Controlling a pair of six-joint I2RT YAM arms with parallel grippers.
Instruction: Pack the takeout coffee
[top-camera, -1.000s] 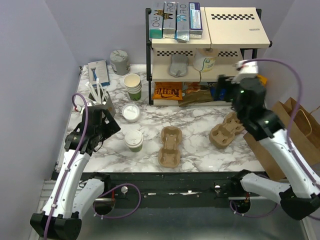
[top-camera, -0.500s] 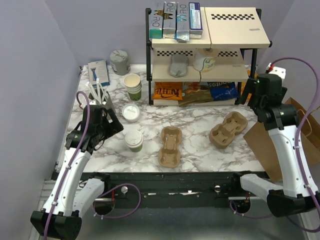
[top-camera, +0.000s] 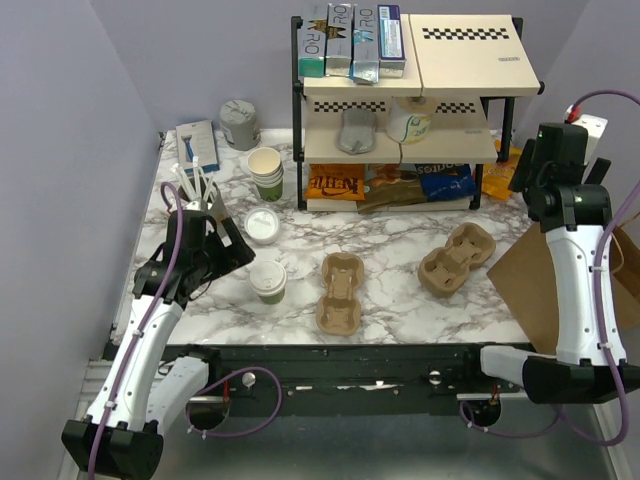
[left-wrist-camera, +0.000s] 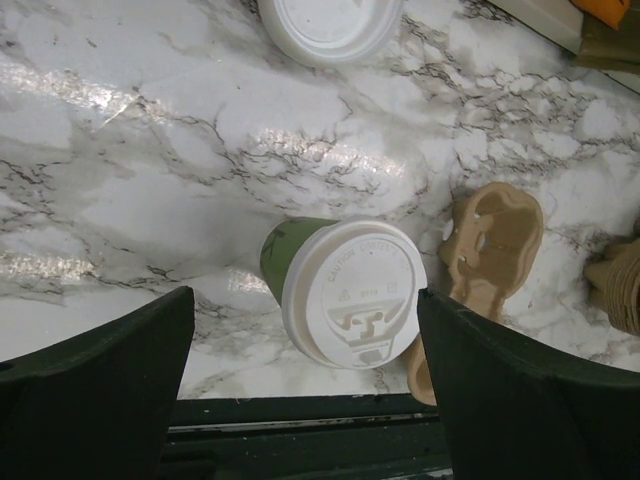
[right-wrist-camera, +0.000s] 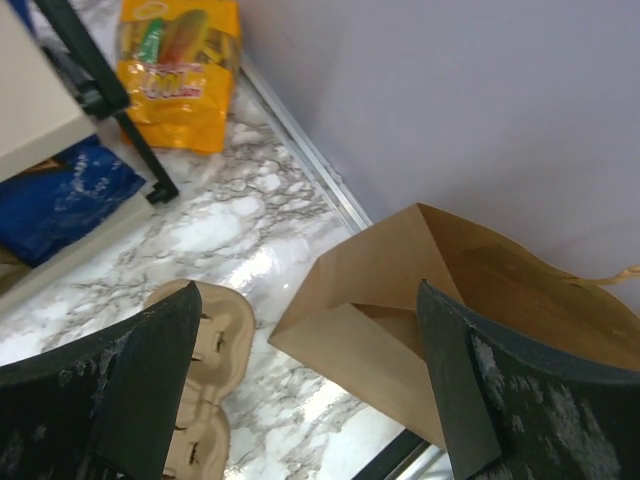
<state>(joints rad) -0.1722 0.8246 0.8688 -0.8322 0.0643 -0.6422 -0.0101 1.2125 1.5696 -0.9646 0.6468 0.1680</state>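
Observation:
The takeout coffee (top-camera: 268, 280), a cream and green paper cup with a white lid, stands upright near the table's front left. In the left wrist view the takeout coffee (left-wrist-camera: 350, 292) sits below and between the fingers, untouched. My left gripper (top-camera: 222, 250) hovers open just left of it, jaws wide apart around nothing (left-wrist-camera: 304, 310). My right gripper (top-camera: 524, 172) is raised at the far right, open and empty (right-wrist-camera: 308, 300), above the mouth of a brown paper bag (right-wrist-camera: 400, 340). The same bag (top-camera: 560, 295) stands on the table, at its right edge.
Two pulp cup carriers (top-camera: 340, 292) (top-camera: 457, 258) lie mid-table. A loose lid (top-camera: 263, 225), a stack of lidless cups (top-camera: 266, 172) and a grey cup of white sticks (top-camera: 200, 195) sit at the left. A shelf rack (top-camera: 400, 110) of snacks stands at the back, a yellow packet (right-wrist-camera: 180, 70) beside it.
The right arm swung right and back, from over the right carrier to above the paper bag. The left gripper edged slightly toward the coffee. Both stayed open.

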